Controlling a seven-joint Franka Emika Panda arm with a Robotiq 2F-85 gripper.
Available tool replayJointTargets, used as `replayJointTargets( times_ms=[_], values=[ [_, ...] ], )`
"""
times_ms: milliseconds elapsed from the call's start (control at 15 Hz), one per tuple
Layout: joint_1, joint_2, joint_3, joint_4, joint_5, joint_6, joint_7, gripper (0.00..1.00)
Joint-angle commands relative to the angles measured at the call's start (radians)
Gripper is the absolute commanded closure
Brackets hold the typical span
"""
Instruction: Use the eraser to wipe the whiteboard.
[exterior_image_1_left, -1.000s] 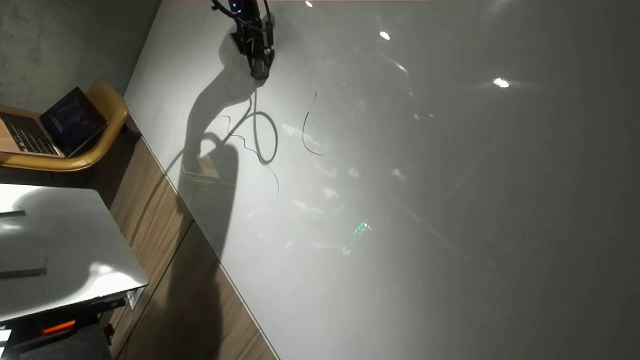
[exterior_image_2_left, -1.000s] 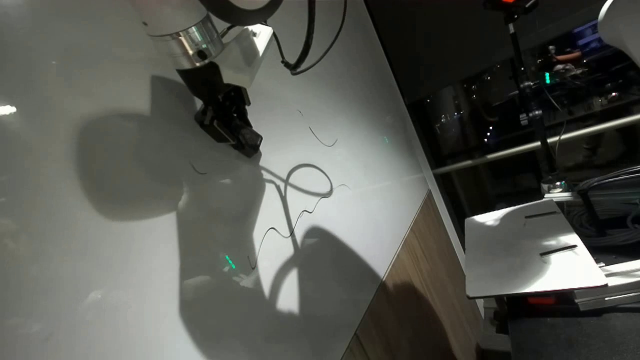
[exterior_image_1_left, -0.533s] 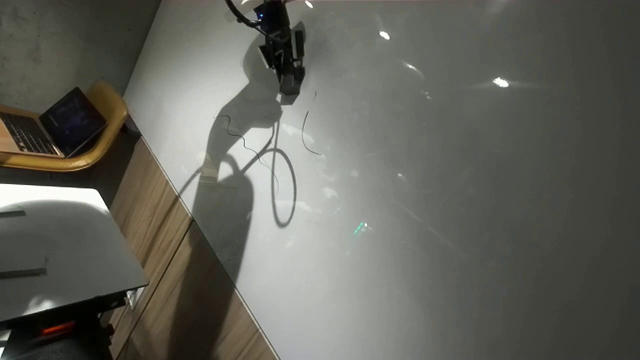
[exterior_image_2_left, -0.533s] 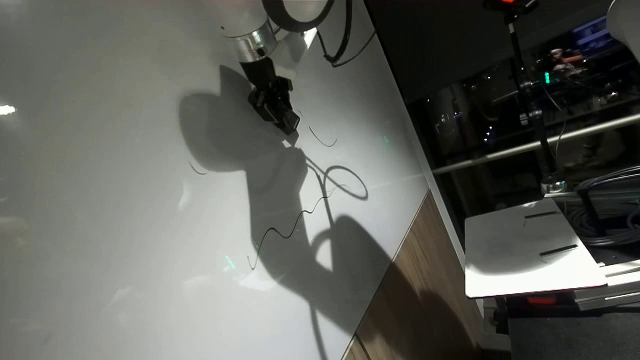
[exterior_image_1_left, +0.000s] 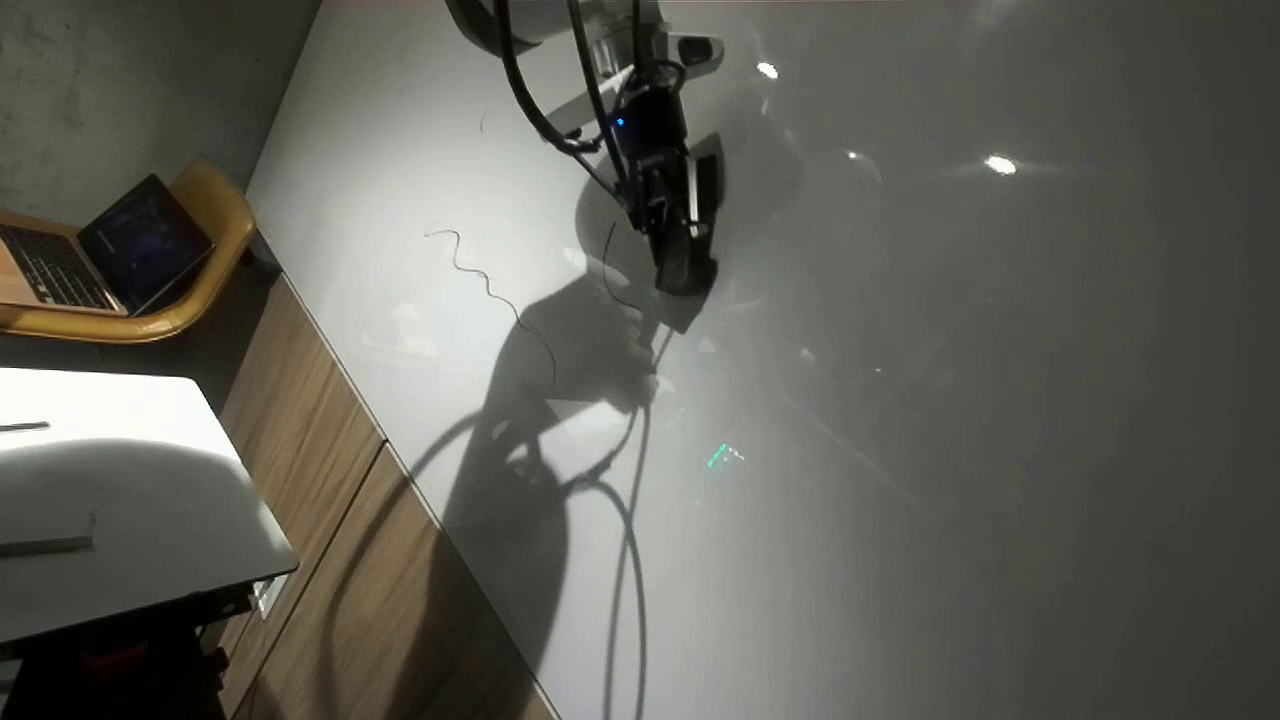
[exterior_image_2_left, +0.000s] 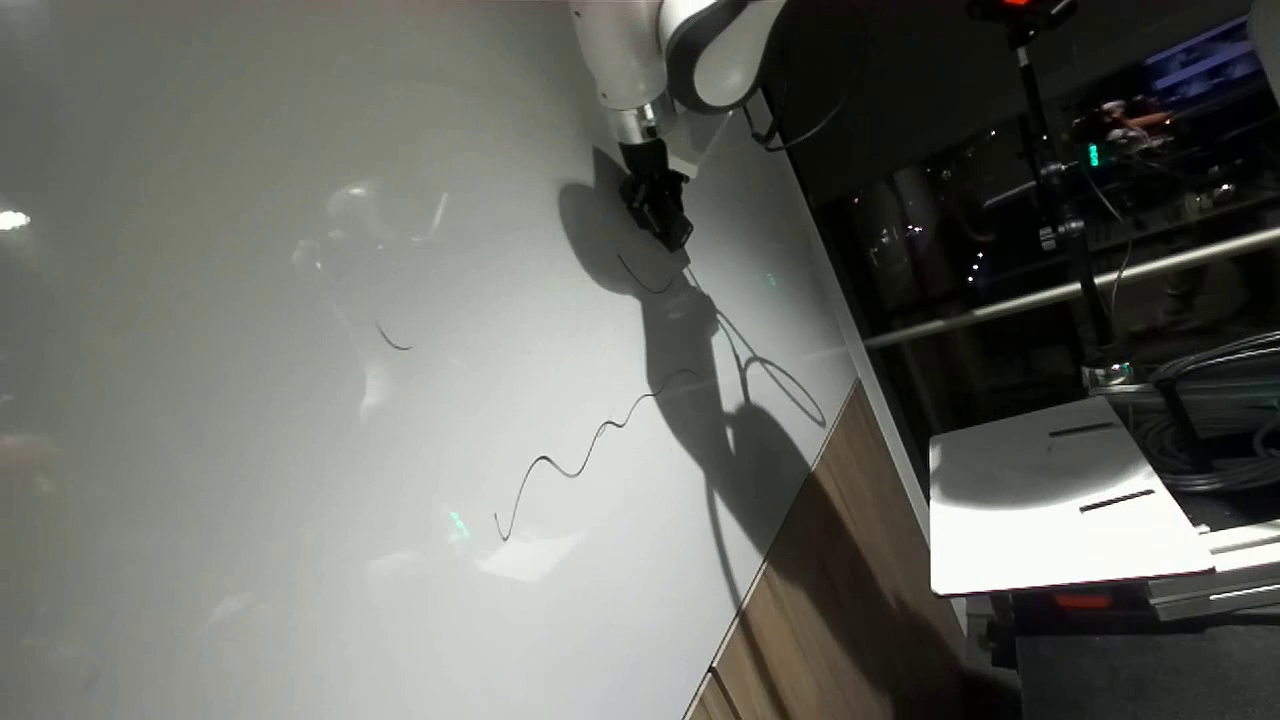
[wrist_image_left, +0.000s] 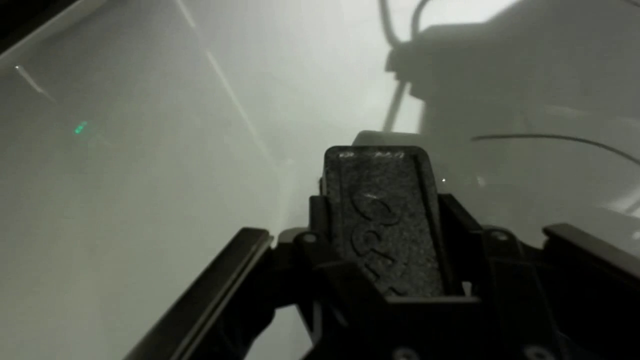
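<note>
- Though you cannot tell whether it touches the board (exterior_image_1_left: 950, 520), the eraser (wrist_image_left: 382, 175) is right in front of it.
- Your hand (wrist_image_left: 384, 220) pinches the eraser by its two long sides.
- On the board you see a wavy line (exterior_image_2_left: 604, 426), a curve (exterior_image_1_left: 604, 270) and, well apart from both, a short mark (exterior_image_2_left: 392, 340).
- Past the board's edge you have the worktop (exterior_image_1_left: 150, 500) and, in an exterior view, a laptop (exterior_image_1_left: 125, 245) on a chair (exterior_image_1_left: 232, 220).

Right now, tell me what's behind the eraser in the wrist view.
Glossy whiteboard shows beyond the eraser, with a curved pen line to its right. The covered patch can't be seen, marked or not.
</note>
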Motion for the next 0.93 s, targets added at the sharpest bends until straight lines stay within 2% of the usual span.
replayJointTargets(
  times_ms=[0,133,267,533,867],
  values=[
    [-0.079,0.043,-0.062,-0.045,-0.032,0.202,-0.013,0.7],
    [-0.09,0.066,-0.064,-0.061,-0.034,0.265,-0.009,0.7],
    [-0.058,0.062,-0.029,-0.082,-0.026,0.272,-0.001,0.7],
    [0.025,0.046,0.064,-0.093,-0.007,0.236,-0.001,0.7],
    [0.109,0.064,0.153,-0.013,0.04,0.172,-0.036,0.7]
  ],
)
